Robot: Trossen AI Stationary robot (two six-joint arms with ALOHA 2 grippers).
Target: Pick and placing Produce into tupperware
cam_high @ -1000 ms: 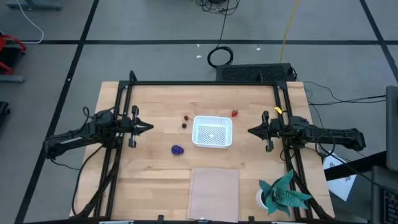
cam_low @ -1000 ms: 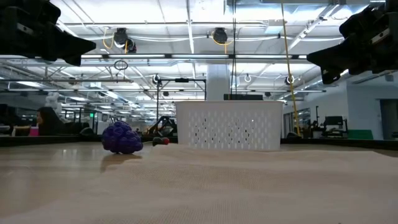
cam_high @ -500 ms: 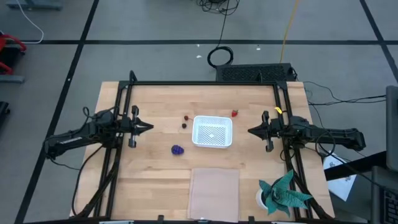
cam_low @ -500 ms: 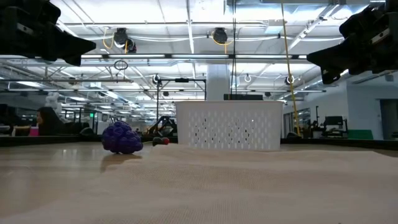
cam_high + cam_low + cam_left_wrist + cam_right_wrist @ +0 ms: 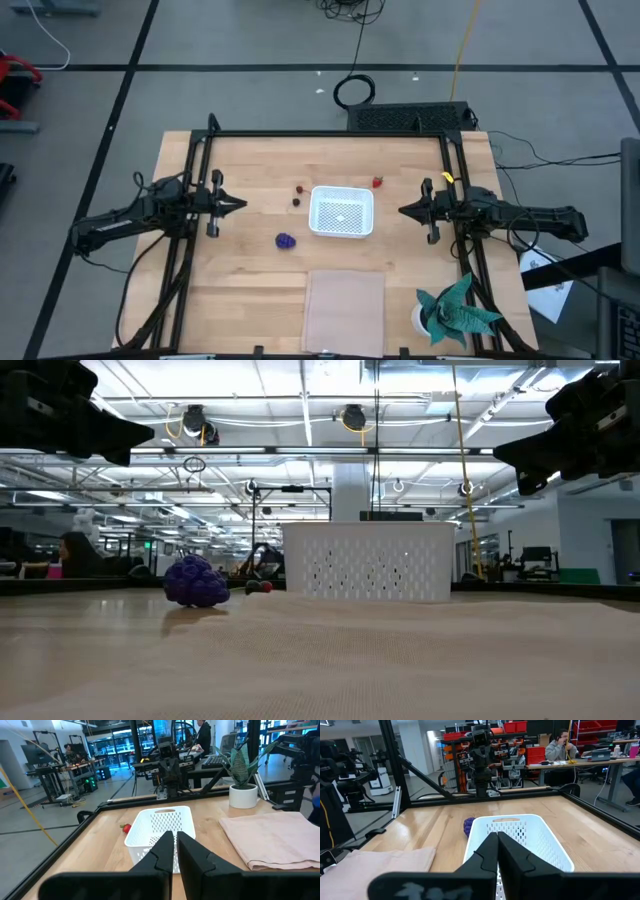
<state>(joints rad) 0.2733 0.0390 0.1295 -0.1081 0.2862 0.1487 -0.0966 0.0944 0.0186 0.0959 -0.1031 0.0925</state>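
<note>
Produce (image 5: 286,241) all outside tupperware (image 5: 341,212); both grippers' fingers closed, empty. Left gripper (image 5: 240,204) should open, descend on purple bunch.

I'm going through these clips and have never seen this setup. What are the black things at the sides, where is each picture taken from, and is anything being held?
They are two robot arms at a wooden table. One picture looks straight down, one looks level across the tabletop, and two come from cameras on the arms' wrists. The left tool and right tool hang at either side of the white tupperware, both shut and holding nothing. All the toy fruit lies outside it: a purple bunch, a red strawberry and two small berries. Nearer the table's front are a pale sheet and a teal plant.
</note>
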